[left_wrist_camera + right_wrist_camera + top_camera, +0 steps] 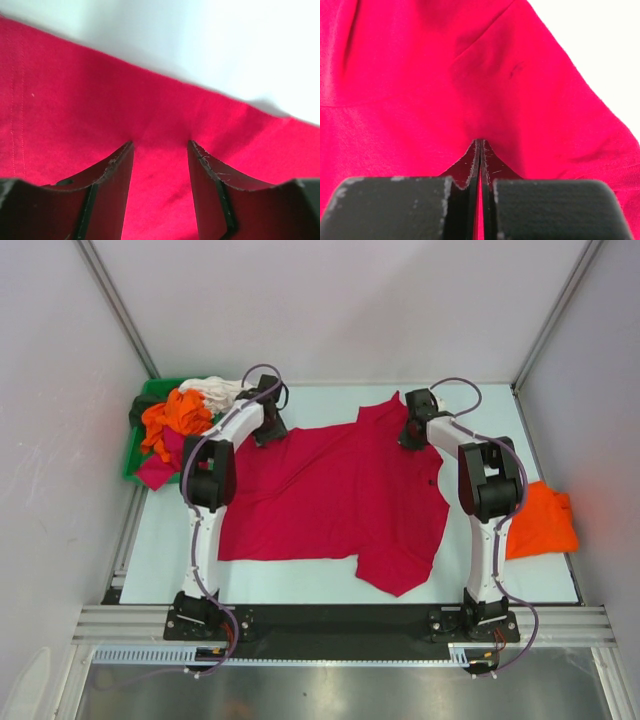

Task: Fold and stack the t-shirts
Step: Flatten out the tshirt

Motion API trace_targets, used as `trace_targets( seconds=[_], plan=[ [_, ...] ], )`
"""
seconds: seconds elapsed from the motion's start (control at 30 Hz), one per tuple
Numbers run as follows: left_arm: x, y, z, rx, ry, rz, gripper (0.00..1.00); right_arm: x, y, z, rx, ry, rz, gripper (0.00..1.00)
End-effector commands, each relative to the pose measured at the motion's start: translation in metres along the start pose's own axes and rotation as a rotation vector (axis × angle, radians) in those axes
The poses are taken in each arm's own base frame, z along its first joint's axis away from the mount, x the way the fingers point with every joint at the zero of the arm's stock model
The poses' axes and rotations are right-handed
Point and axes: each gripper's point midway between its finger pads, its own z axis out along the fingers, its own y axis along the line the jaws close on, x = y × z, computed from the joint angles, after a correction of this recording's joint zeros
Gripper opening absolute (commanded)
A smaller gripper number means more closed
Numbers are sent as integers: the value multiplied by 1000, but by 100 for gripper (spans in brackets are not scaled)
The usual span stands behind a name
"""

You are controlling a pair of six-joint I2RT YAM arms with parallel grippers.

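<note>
Two pincers work on one crimson t-shirt (330, 505); it lies spread flat across the middle of the pale tabletop (300, 582) in the top view, one sleeve pointing to the upper middle of the frame, the other reaching toward the lower middle near the front edge; left pincer (268, 432) sits at the shirt's upper-left corner; in the left wrist view its fingers (112, 170) stand apart with red cloth showing in the gap, tips down at the cloth just inside its edge, bare tabletop beyond in the upper part of that frame; nothing is gripped there; right pincer (412, 435) sits at the upper sleeve, right of centre; in the right wrist view its fingers (492, 172) are pressed together, and the cloth puckers in creases that run to the tips, so it is clamped on a pinch of the crimson t-shirt; green bin (133, 462) at the upper left of the top view, just beside the shirt's left end; loose t-shirts heaped in it and spilling over: orange (180, 415), white (215, 390), magenta (160, 470), a dark one (137, 412) at the far left; folded orange t-shirt (540, 520) at the right edge of the tabletop, beside the right arm, apart from the crimson one.
</note>
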Motion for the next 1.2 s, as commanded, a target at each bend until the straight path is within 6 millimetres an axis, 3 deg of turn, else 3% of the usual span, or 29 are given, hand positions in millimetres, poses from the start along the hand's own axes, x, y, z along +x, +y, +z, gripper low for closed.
trace_targets(
  seconds=[0.0,0.43,0.6,0.87,1.0,1.07,1.1,1.13,1.17],
  plan=[
    [-6,17,20,-22,47,-20,53,25,-35,-2,112,93,7,0],
    [-43,8,30,29,10,-46,54,18,-89,-17,219,84,101,0],
    [-47,20,39,22,24,-80,53,19,-100,-15,243,96,122,0],
    [-65,36,37,18,1,-108,54,13,-118,-10,262,106,182,0],
    [-73,36,31,31,-19,-112,53,3,-103,-12,187,81,173,0],
    [-81,30,14,65,-40,-127,54,-2,-82,-14,107,41,133,1],
    [-78,29,14,72,-49,-135,54,-13,-68,-26,66,-1,115,8],
    [-95,23,-16,112,-115,-145,54,-21,-57,-30,31,-45,93,14],
    [-99,19,-28,133,-152,-142,55,-27,-46,-38,1,-76,76,20]
  ],
)
